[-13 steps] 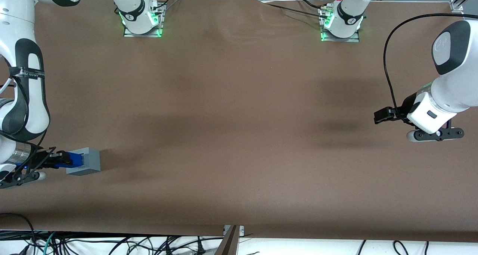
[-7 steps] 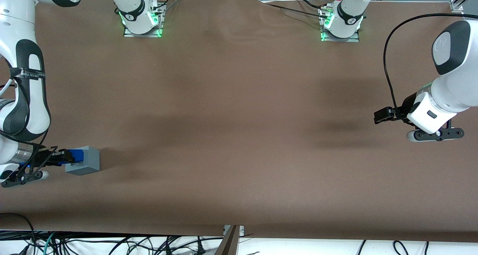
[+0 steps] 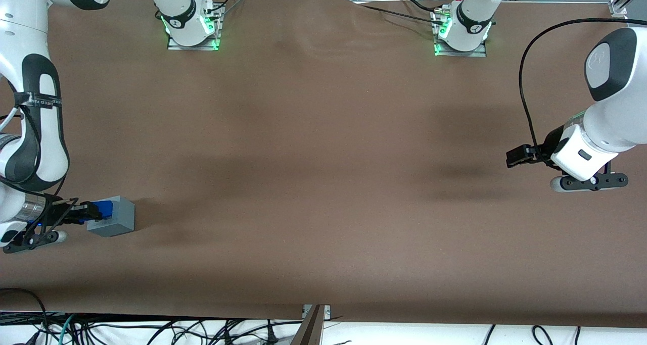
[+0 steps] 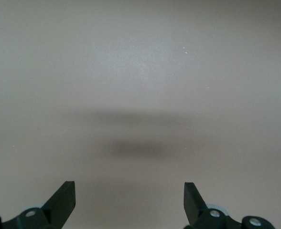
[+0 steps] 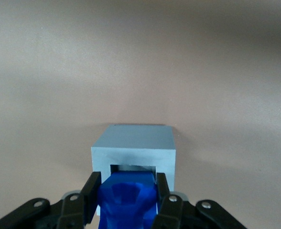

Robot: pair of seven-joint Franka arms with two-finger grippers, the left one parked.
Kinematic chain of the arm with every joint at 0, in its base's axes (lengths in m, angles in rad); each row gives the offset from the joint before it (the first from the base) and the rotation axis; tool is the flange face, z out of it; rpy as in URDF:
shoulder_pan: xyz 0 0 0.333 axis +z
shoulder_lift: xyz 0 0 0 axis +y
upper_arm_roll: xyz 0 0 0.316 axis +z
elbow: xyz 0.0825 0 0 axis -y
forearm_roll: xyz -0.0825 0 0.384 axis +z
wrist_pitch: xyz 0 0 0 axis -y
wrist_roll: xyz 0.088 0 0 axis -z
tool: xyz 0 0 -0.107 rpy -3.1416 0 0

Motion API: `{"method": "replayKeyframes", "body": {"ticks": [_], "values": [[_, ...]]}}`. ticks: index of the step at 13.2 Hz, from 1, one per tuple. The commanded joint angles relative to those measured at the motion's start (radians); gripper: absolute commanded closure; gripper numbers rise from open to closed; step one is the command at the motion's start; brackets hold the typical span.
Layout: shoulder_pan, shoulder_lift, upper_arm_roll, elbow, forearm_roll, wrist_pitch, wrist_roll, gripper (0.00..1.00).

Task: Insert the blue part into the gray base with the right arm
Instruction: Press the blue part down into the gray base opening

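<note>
The gray base [image 3: 112,216] stands on the brown table at the working arm's end, its recess facing my gripper. The blue part [image 3: 102,209] is held upright between the black fingers of my right gripper [image 3: 90,211], with its tip at the mouth of the recess. In the right wrist view the gray base [image 5: 134,145] shows a square opening, and the blue part [image 5: 127,200] fills the lower part of that opening. My gripper [image 5: 127,191] is shut on the blue part, one finger on each side of it.
The brown table [image 3: 323,183] stretches wide toward the parked arm's end. Two arm bases with green lights [image 3: 191,29] [image 3: 461,37] stand at the table's edge farthest from the front camera. Cables [image 3: 151,330] lie below the near edge.
The gripper, the blue part and the gray base have all stayed nearly where they were. Less of the blue part shows outside the base.
</note>
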Motion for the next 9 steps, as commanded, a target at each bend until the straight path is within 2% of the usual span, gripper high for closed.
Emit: {"method": "replayKeyframes", "body": {"ticks": [1, 9], "values": [[-0.011, 0.033, 0.004, -0.027, 0.000, -0.002, 0.003, 0.49], [-0.006, 0.028, 0.008, 0.019, 0.001, 0.049, 0.014, 0.49]]}}
